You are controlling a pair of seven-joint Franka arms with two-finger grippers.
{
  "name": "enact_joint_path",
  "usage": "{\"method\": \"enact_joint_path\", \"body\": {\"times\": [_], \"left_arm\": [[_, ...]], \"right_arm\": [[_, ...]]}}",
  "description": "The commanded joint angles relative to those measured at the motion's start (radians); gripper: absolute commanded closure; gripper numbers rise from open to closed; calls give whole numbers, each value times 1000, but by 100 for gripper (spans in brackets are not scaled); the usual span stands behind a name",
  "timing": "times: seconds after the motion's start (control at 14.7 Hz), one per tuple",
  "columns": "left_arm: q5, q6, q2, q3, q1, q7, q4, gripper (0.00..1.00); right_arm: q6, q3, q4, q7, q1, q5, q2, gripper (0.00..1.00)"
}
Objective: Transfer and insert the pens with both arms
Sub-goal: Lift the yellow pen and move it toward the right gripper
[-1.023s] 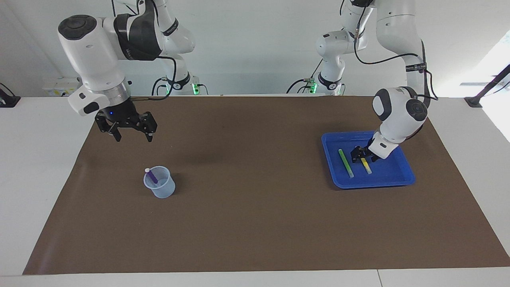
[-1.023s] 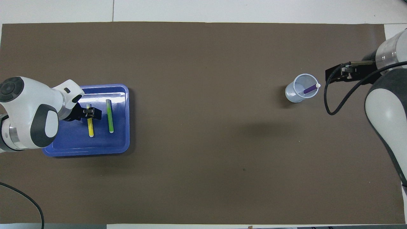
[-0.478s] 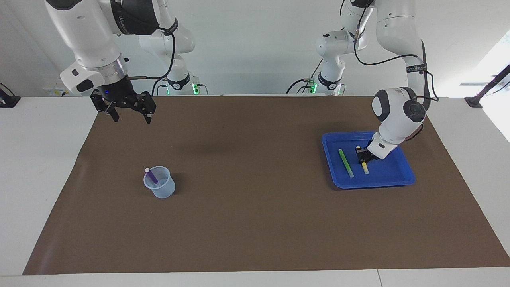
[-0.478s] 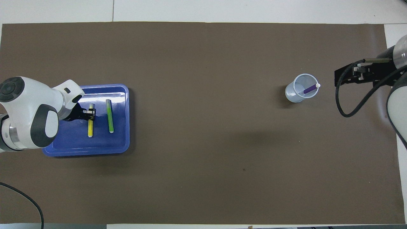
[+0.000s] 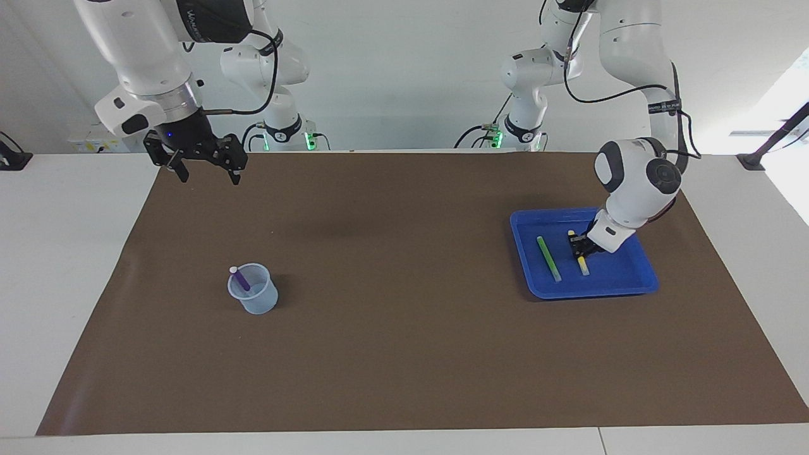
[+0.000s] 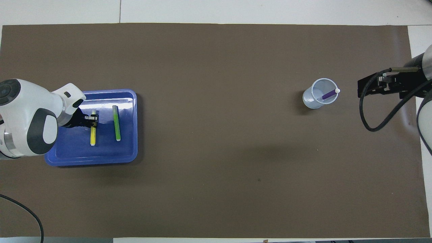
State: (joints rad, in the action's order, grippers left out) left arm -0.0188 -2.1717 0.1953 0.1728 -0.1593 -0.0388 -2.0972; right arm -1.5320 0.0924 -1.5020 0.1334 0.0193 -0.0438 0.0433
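A brown mat [image 5: 404, 354] covers the white tabletop [image 5: 63, 253] in front of a plain pale wall, and I take the blue tray [image 5: 632, 278] at the left arm's end as my landmark. Inside it my left gripper [image 5: 577, 248] is pressed together on the yellow pen [image 5: 583, 265], pinching it near the middle, so the pen lies flat on the tray floor with an end showing on either side. The green pen [image 5: 548, 258] lies just beside it in the tray, parallel and untouched. Well apart from the tray, toward the right arm's end, the translucent cup [image 5: 255, 296] holds the purple pen [image 5: 241, 280], leaning on the rim with its pale end up. I judge that is one insertion done. My right gripper [image 5: 203, 169], fingers spread and empty, waits high over the mat's edge, probably to receive the handover.
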Motion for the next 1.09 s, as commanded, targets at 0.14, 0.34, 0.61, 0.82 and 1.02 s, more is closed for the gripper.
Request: {"method": "enact_joint_path", "body": {"times": [0.14,0.34,0.61,0.82,1.02], "left_arm": [[-168,343,4,5,-5,123,267,100],[-280,499,-4,16,9,409,397,100],[-481,540,-60,39,33,791,411,100],[-601,517,-77,45,81,1072,408,100],[-726,483,-112,45,141,1241,338,100]], "right_arm": [[-23,4,-57,17,1,-2,-37,0],[-22,4,-55,17,1,-1,-36,0],[-23,6,-53,17,-1,-1,-36,0],[-24,6,-53,17,-1,-1,-36,0],[-24,6,-53,17,-1,-1,-36,0]]}}
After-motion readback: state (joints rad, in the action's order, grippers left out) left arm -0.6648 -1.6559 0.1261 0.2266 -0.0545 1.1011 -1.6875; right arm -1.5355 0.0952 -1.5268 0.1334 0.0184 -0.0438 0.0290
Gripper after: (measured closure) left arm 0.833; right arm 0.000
